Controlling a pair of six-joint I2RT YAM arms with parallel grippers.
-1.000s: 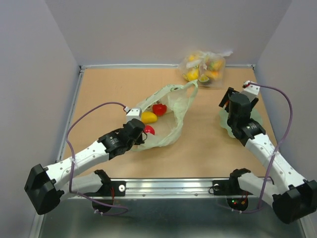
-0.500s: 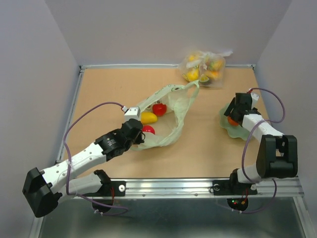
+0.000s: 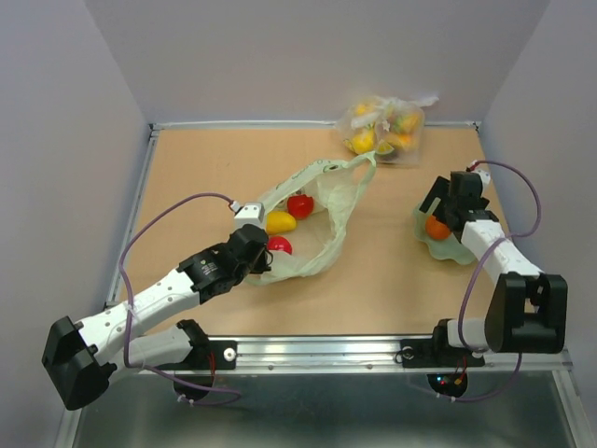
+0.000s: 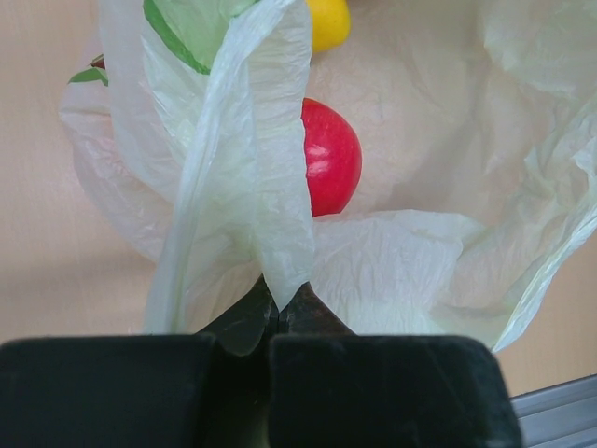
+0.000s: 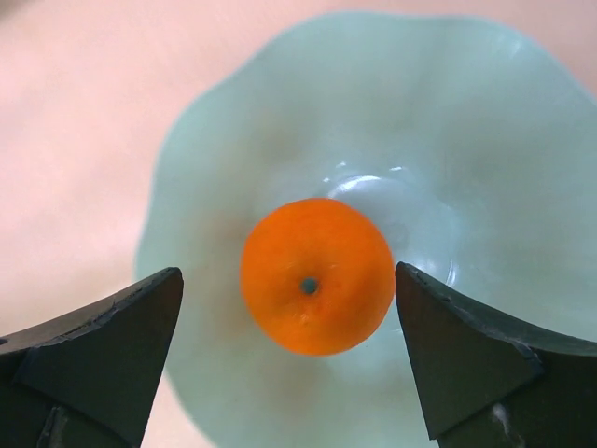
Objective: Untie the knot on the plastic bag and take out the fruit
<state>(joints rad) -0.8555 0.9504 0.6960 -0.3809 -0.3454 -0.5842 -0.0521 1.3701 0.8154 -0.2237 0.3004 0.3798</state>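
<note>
The pale green plastic bag (image 3: 326,210) lies open on the table; its handle loops (image 3: 328,167) lie loose at the far end and no tied knot shows. Inside it lie a red fruit (image 3: 279,245), a yellow mango (image 3: 280,221) and a second red fruit (image 3: 299,205). My left gripper (image 3: 257,246) is shut on the bag's near edge (image 4: 280,271), with the red fruit (image 4: 329,157) just beyond. An orange fruit (image 3: 437,227) rests in a pale green plate (image 3: 454,253). My right gripper (image 5: 287,271) is open above the orange (image 5: 317,273), one finger on each side, not touching it.
A clear bag with yellow fruit (image 3: 384,126) and a white tie lies at the back wall. Grey walls enclose the table on three sides. A metal rail (image 3: 326,350) runs along the near edge. The plate (image 5: 233,140) stands close to the right wall.
The right arm has come down towards the orange lying in the plate, with the gripper open over it. The left gripper still holds the bag's edge and has hardly moved.
</note>
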